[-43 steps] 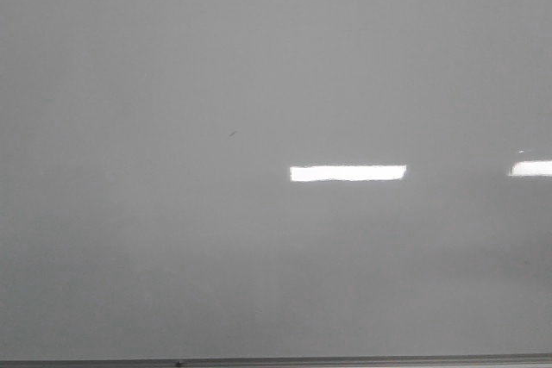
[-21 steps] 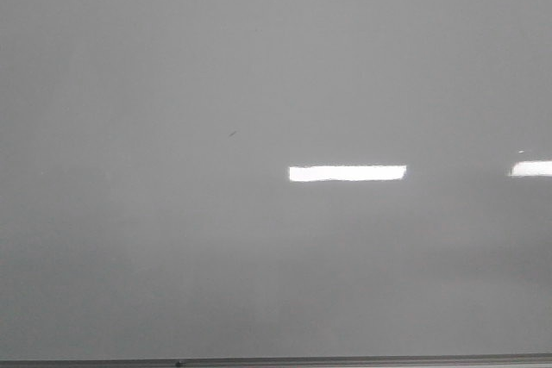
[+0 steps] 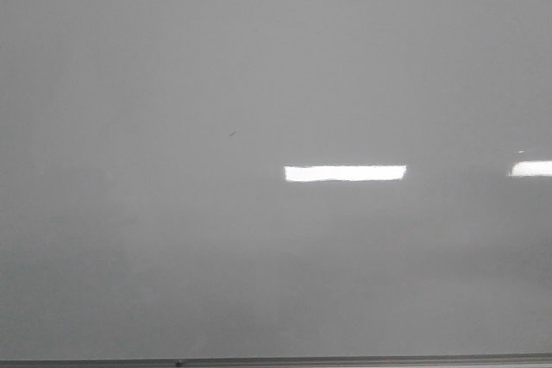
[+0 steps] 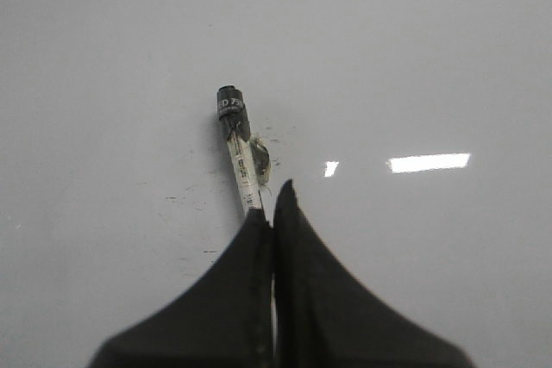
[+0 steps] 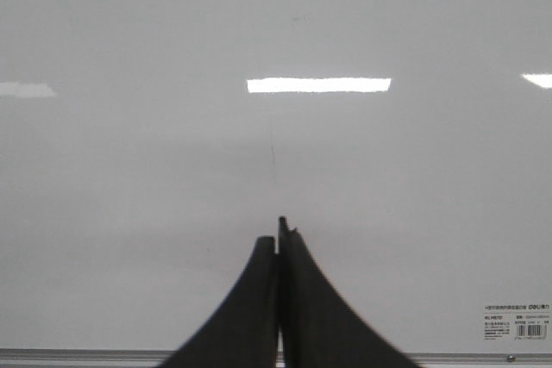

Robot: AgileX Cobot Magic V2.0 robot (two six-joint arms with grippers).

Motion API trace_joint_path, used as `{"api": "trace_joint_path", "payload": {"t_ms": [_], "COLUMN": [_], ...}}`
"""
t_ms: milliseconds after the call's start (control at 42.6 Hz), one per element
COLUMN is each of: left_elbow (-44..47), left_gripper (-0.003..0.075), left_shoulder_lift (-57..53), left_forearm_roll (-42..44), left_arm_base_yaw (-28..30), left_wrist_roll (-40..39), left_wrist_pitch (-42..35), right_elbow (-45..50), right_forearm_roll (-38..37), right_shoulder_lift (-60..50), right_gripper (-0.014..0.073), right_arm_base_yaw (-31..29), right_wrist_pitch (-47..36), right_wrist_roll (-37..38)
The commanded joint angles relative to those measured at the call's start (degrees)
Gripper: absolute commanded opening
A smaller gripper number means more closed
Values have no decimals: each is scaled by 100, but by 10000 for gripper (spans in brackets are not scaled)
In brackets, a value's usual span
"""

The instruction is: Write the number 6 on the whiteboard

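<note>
1. In the left wrist view we see the left gripper (image 4: 269, 204) with its two black fingers (image 4: 226, 299) pressed together around a marker (image 4: 241, 148); the jaws are clamped on its barrel.
2. The marker sticks out beyond the fingertips, a white barrel with printed labelling and a black end (image 4: 229, 101) pointing away from the gripper toward the whiteboard (image 4: 431, 58). We cannot tell whether that end touches the board.
3. Just beside the marker on the board lie faint dark smudges (image 4: 263, 157), with a few fainter specks near them. We cannot read any of these as a figure.
4. In the right wrist view the right gripper (image 5: 278, 234) has its black fingers (image 5: 315, 316) closed flat against each other, with nothing visible between them.
5. Beyond the right fingertips we see a faint thin line (image 5: 273, 161) on the whiteboard (image 5: 129, 213), and past it a bright rectangular reflection (image 5: 318, 84).
6. Near the board's lower frame (image 5: 86, 355) sits a small printed label (image 5: 516, 321), well apart from the right gripper.
7. In the front view the whiteboard (image 3: 129, 256) fills the picture. We find only a tiny dark slanted stroke (image 3: 232, 134), up and to the left of a bright reflection (image 3: 345, 173); no number 6 is legible in any view.
</note>
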Motion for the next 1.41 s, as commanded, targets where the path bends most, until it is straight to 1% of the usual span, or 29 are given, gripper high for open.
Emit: {"api": "trace_joint_path", "payload": {"t_ms": [0, 94, 164, 211, 258, 328, 422, 540, 610, 680, 821, 891, 915, 962, 985, 1009, 1032, 1056, 1126, 1149, 1196, 1243, 1290, 1384], "left_elbow": [22, 22, 22, -21, -169, -588, -1254, -1965, -2275, -2468, -2544, -2544, -2532, -2523, -2494, -2483, -2468, -2468, -2468, -2468, -2468, -2468, -2468, -2468], "left_gripper": [-20, -20, -20, -20, -20, -20, -20, -20, -20, -20, -20, -15, -4, 49, 85, 128, 195, 253, 430, 482, 573, 615, 624, 604], "left_shoulder_lift": [-87, -87, -87, -87, -87, -61, 144, 828, 1337, 1751, 2296, 2400, 2413, 2441, 2455, 2455, 2455, 2455, 2455, 2455, 2455, 2455, 2466, 2696], "left_forearm_roll": [43, 100, 43, 43, 11, 11, 43, 151, 221, 221, 221, 43, 12, -18, -18, -18, -18, -18, -18, -18, -18, -66, -158, -366], "left_arm_base_yaw": [-1, -1, -1, -1, -1, -1, -1, -1, -1, -1, -1, -1, -1, -1, -1, -1, -1, -1, -1, -1, -1, -1, -1, -1], "left_wrist_roll": [-12, -11, -11, -11, -11, -11, -11, -2, -2, -2, -2, -2, -2, -2, -2, -2, -2, -2, -2, -2, -2, -2, -2, -12], "left_wrist_pitch": [-540, -756, -1183, -1487, -1604, -1318, -584, 349, 707, 871, 740, 708, 662, 606, 556, 524, 506, 506, 506, 506, 506, 506, 506, 506], "right_elbow": [-84, -84, -97, -205, -383, -836, -1514, -2260, -2604, -2844, -2989, -2989, -2989, -2989, -2989, -2989, -2989, -2989, -2989, -2989, -2989, -2989, -2989, -2989], "right_forearm_roll": [-69, -17, -17, -17, -17, -17, -17, -17, -13, -13, -13, -13, -13, -13, -13, -13, -13, -13, -13, -13, -13, -13, -13, -13], "right_shoulder_lift": [-83, -83, -83, -83, -83, -83, 73, 594, 1035, 1465, 2057, 2186, 2214, 2232, 2232, 2232, 2232, 2232, 2232, 2232, 2232, 2232, 2232, 2232], "right_gripper": [-68, -68, -68, -68, -68, -68, -68, -68, -68, -68, -68, -60, -43, 9, 48, 110, 146, 224, 413, 490, 586, 664, 658, 640], "right_arm_base_yaw": [12, 12, 12, 12, 12, 12, 12, 12, 18, 19, 19, 19, 19, 19, 19, 19, 19, 19, 19, 19, 19, 19, 19, 19], "right_wrist_pitch": [-496, -714, -1014, -1040, -919, -553, -141, 233, 276, 295, 242, 251, 256, 255, 255, 255, 249, 249, 249, 242, 227, 227, 227, 227], "right_wrist_roll": [6, 6, 6, 6, 6, 6, 6, 6, 6, 6, 6, 6, 6, 6, 6, 6, 6, 6, 6, 6, 6, 6, 6, 6]}}
